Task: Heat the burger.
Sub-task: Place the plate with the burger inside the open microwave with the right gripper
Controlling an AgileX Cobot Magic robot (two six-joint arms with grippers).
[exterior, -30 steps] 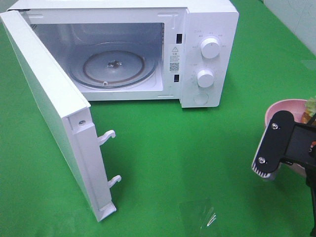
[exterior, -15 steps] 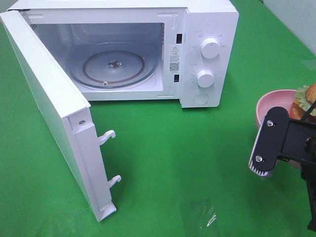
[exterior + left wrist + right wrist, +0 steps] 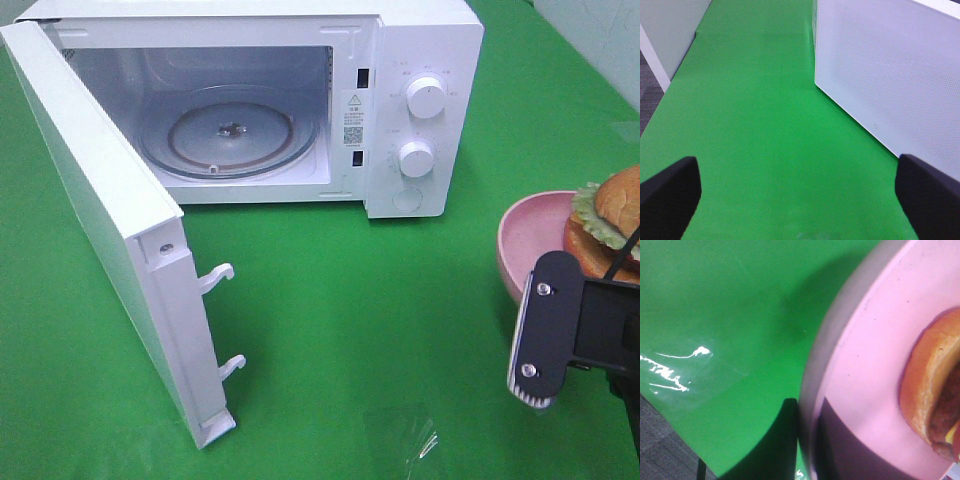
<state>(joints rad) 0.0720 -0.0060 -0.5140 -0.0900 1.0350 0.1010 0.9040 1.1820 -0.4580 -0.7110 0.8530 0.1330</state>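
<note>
The right gripper (image 3: 807, 442) had its jaws pressed nearly together on the rim of the pink plate (image 3: 520, 245), one dark finger outside the rim and the other over its inner side, as the right wrist view showed. The left gripper (image 3: 800, 200) hung with its jaws spread wide and nothing between them, low over the green cloth (image 3: 755, 125) near the outer face of the microwave door (image 3: 890, 75).

The burger (image 3: 610, 215) sat on the plate at the far right of the overhead view, well apart from the microwave (image 3: 425, 60). The door (image 3: 90, 190) stood swung open and the glass turntable (image 3: 230, 130) lay bare inside, so the step in hand looked like carrying the plate across to the cavity.

The likeliest trouble was the grip itself. The plate was pinched at one edge only, and the burger's weight sat away from the fingers. A quick swing or a sudden stop could tip the plate or let it pivot in the jaws, and the burger could slide off or its bun could topple. A low approach could catch the plate on the cavity's front sill. A path too far left could knock it against the door's latch hooks (image 3: 215, 278). The left gripper, so near the door, could nudge it inward if it moved carelessly.
</note>
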